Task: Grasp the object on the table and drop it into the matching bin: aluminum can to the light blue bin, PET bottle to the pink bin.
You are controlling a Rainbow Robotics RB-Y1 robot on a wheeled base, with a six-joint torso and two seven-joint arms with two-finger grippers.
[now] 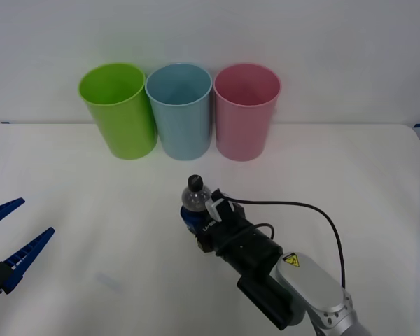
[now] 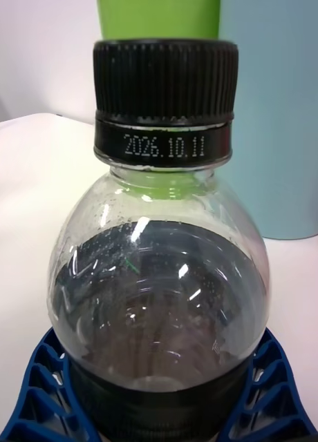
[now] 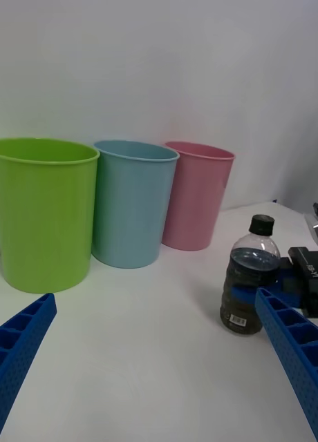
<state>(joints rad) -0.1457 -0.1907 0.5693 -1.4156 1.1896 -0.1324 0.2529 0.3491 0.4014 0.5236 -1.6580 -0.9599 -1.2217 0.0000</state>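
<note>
We judge the grasp to be the step in hand: our right tool [image 1: 194, 218] has its blue fingers [image 2: 41, 387] on either side of the bottle's [image 1: 194, 201] dark lower half, touching it as far as we can see, so we take it as gripping the bottle. The bottle stands upright on the desk [image 1: 91, 210], in front of the blue bin and a little toward the pink bin; whether it has left the desk we cannot tell. From the tool, the bottle sits right between the fingers, black cap above them.

Next, we think, comes a lift high enough to clear the pink bin's rim, then a carry forward to that bin, steering away from the blue bin just beside it, and a release over its mouth.

Our left tool [image 1: 10, 238] waits open, well apart from the bottle, to its left.
</note>
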